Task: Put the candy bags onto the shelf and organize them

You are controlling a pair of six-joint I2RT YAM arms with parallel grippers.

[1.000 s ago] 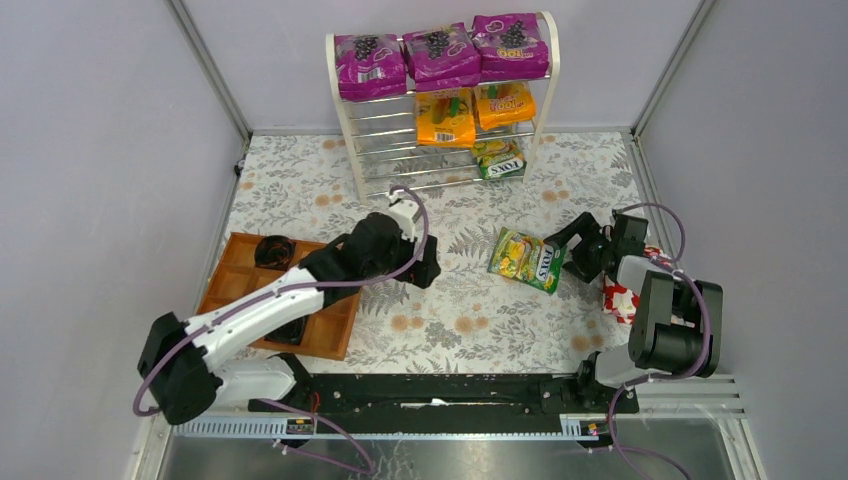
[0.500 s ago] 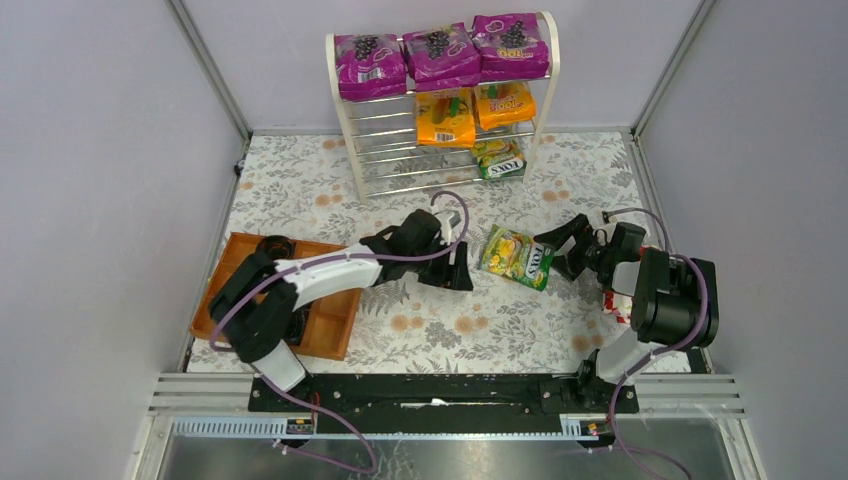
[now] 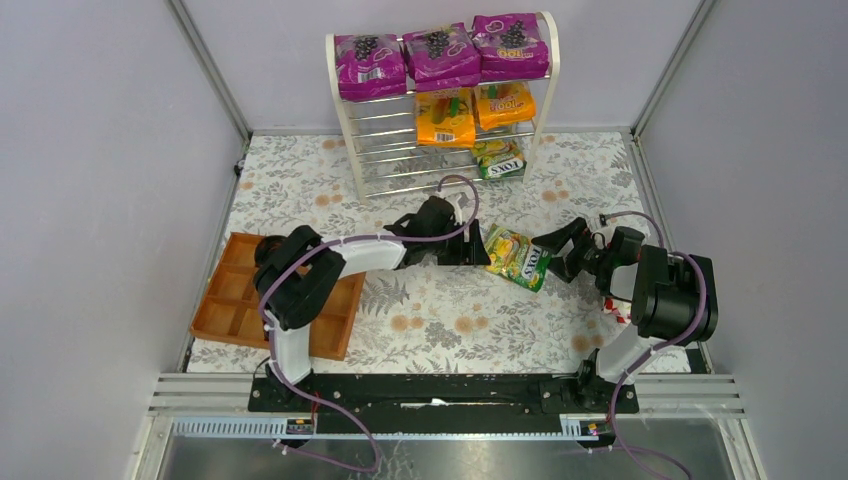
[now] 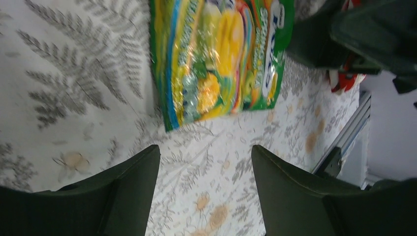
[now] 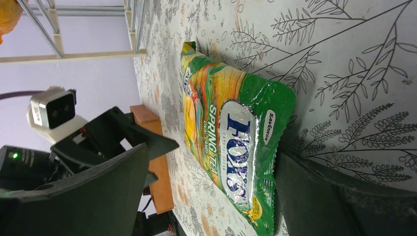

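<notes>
Floral-print desk (image 3: 300, 180) is carrying 1 loose FOXS bag (image 3: 515, 257), long axis running approx 10-to-4 o'clock. Shelf (image 3: 345, 120) is standing at 12 w/ 6 shelved bags (image 3: 443, 55). Left claw (image 3: 482, 250) is sitting just off the bag's 9 o'clock edge, fingers apart, nothing between. Right claw (image 3: 555, 255) is bracketing the 3 o'clock end, fingers wide apart, not clamping. Right is looking better placed for the grab.

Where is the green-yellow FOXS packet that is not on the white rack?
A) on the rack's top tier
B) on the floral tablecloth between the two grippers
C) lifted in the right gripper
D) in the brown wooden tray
B: the glossy green-yellow FOXS candy packet lies on the floral tablecloth between the left gripper and the right gripper, both open, neither closed on it.
</notes>
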